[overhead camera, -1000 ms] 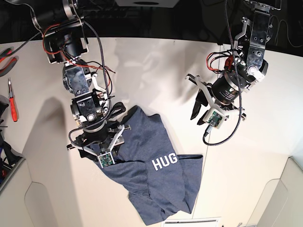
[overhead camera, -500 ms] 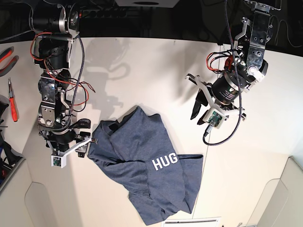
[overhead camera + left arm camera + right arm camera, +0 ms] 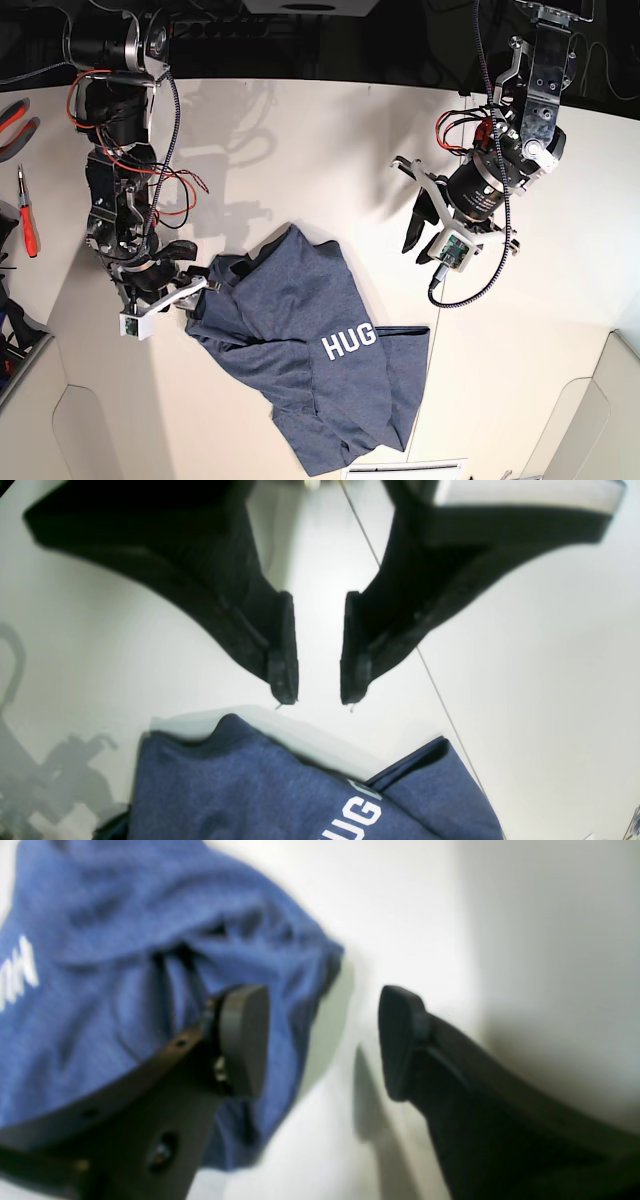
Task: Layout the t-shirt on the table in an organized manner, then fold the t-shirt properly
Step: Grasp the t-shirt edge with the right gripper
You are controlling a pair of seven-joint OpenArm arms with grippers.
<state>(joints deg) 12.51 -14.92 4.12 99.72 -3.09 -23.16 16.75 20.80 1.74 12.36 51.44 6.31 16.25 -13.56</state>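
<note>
The right pincer [image 3: 320,1040] gapes wide, empty, at the crumpled t-shirt's [image 3: 310,350] edge, one finger [image 3: 242,1037] over the cloth, the other over bare table [image 3: 330,150]; its arm reaches steeply down; the left pincer [image 3: 317,667] hangs part open, empty, above the table, the shirt just below its tips.
</note>
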